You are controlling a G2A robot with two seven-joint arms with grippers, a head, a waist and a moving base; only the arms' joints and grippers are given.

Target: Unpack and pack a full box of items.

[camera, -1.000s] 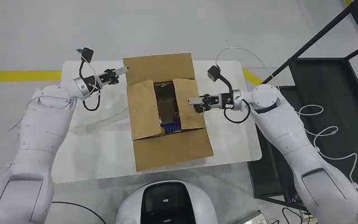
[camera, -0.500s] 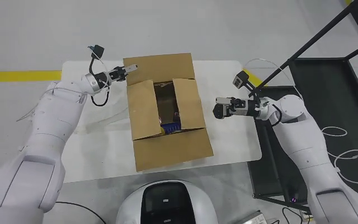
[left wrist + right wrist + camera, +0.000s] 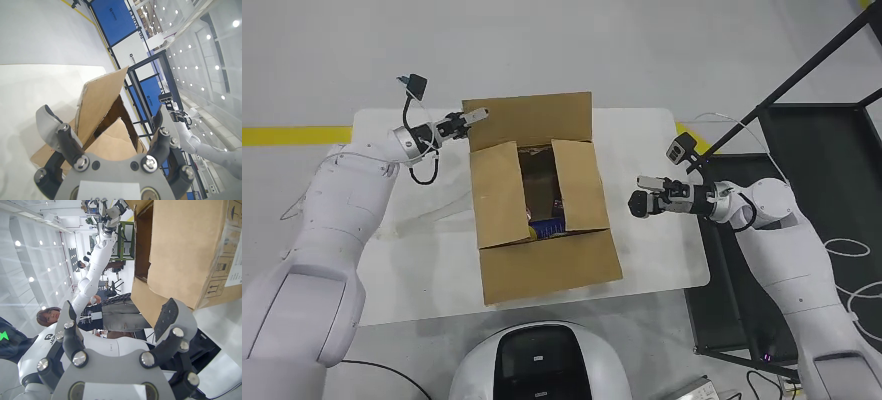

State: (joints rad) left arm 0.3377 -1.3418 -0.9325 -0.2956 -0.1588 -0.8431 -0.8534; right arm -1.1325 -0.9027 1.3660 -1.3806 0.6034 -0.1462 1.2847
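The cardboard box (image 3: pixel 542 200) is sitting mid-bench with its long axis running from the robot's side to the far side. Its two side flaps are folded inward and leaving a narrow slot, through which a blue item (image 3: pixel 554 225) is showing. The far flap (image 3: pixel 527 120) and the near flap (image 3: pixel 552 265) are lying outward.

The left hand (image 3: pixel 474 117) is hovering at the left corner of the far flap with its fingers spread. In the left wrist view, that corner is rising just ahead of the left hand (image 3: pixel 102 113); whether they are touching I cannot tell. It is the nearer hand.

The right hand (image 3: pixel 637 203), also spread (image 3: pixel 118 308), is pointing at the right flap (image 3: pixel 577 195) from beside the box, near but apart. Nothing is standing between them on the white bench (image 3: pixel 652 130).

A black rack (image 3: pixel 812 150) is standing beyond the bench's right edge.
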